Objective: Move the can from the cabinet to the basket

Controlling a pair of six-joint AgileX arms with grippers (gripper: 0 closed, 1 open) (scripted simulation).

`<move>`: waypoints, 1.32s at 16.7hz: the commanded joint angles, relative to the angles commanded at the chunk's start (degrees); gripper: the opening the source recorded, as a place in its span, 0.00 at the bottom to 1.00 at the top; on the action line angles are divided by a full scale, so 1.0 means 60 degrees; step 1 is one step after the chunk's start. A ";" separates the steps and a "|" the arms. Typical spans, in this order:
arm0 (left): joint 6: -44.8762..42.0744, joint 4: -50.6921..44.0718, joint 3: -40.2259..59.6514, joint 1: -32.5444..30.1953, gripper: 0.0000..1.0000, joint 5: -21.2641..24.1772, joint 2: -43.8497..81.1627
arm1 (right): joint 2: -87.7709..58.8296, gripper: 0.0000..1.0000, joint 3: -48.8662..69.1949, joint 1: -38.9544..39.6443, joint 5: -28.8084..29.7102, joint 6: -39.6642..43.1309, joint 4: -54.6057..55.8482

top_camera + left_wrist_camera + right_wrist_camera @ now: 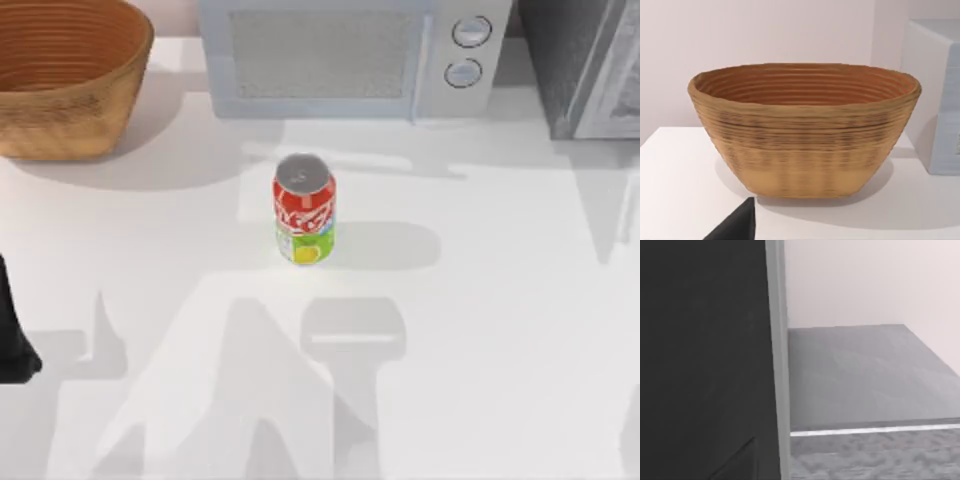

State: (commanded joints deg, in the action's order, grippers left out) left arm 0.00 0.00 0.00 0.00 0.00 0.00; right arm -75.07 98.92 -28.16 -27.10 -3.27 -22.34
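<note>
A small drink can (304, 210) with a silver top, red upper half with white script and lime-green lower half stands upright near the middle of the white table (480, 350), apart from everything else. At the far left corner sits a big round woven basket (65, 80), tan to orange-brown and ribbed inside. Behind the can is a light grey microwave (340, 58) with 2 round knobs. At the far right stands a large dark grey speckled cabinet (580, 65). A dark part of the left arm (12, 340) shows at the table's left edge.
</note>
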 joint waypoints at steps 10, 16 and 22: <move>0.0000 0.0000 0.0000 0.0000 1.00 0.0000 0.0000 | 0.0154 1.00 -0.0066 0.7204 0.7158 0.0229 -0.0352; 0.0000 0.0000 0.0000 0.0000 1.00 0.0000 0.0000 | 0.0165 1.00 -0.0022 0.8921 0.8851 0.0375 -0.0447; 0.0000 0.0000 0.0000 0.0000 1.00 0.0000 0.0000 | 0.0185 1.00 0.0172 0.8629 0.8893 0.0470 -0.0446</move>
State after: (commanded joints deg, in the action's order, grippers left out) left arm 0.00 0.00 0.00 0.00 0.00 0.00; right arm -73.96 99.95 23.61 26.26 -0.45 -25.02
